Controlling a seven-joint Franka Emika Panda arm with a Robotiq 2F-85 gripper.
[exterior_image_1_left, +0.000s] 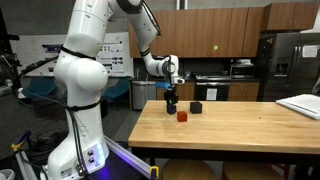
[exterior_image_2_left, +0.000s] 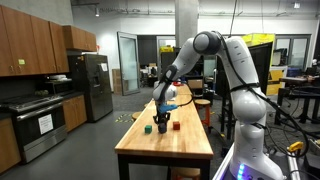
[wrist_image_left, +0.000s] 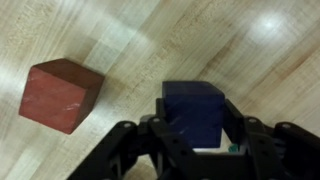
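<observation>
Wrist view: the hand grips a blue block between its fingers, over the wooden tabletop; a red block sits nearby, apart.

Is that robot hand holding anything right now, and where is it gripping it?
A blue block sits inside the hand, with a finger beside each of two opposite sides. Whether the fingers actually squeeze it cannot be told.

Red block beside end effector, dark block near, open tabletop beyond
</observation>
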